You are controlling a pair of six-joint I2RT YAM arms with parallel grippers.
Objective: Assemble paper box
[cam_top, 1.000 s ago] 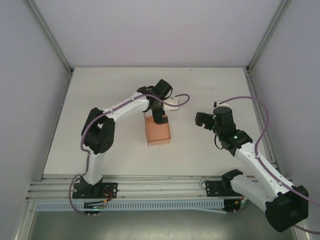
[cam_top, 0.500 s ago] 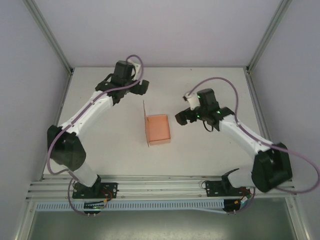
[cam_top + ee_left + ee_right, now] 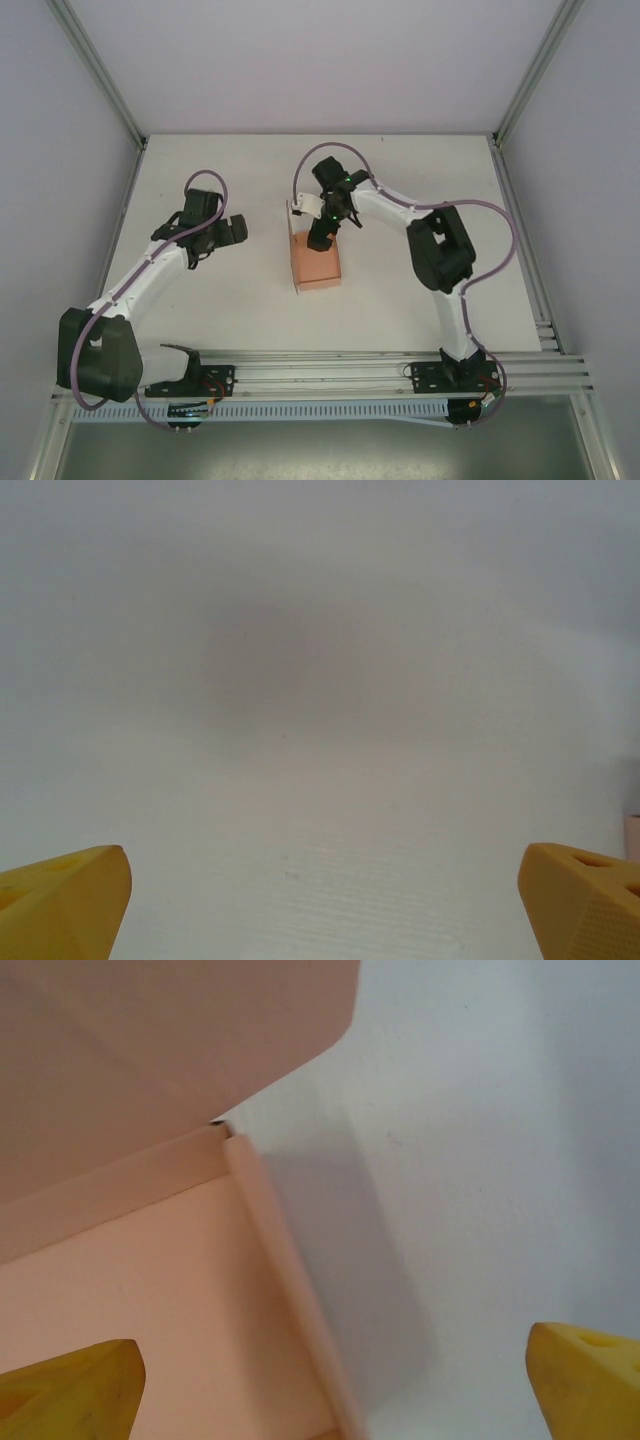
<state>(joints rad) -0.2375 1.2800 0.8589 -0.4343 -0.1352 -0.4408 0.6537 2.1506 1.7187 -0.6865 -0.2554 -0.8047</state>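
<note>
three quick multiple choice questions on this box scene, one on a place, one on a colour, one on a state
1. Where is the right gripper?
A. by the right wall
B. over the far end of the paper box
C. beside the left arm's base

2. What colour is the paper box?
A. blue
B. green
C. salmon-pink

3. How does the left gripper stand?
A. open over the table
B. shut on the paper box
C. shut on a loose flap

Answers:
1 B: the top view puts it at the box's far edge, and its wrist view looks down into a box corner.
2 C: the card is salmon-pink in both the top and right wrist views.
3 A: its yellow fingers stand wide apart with white table between them.
</note>
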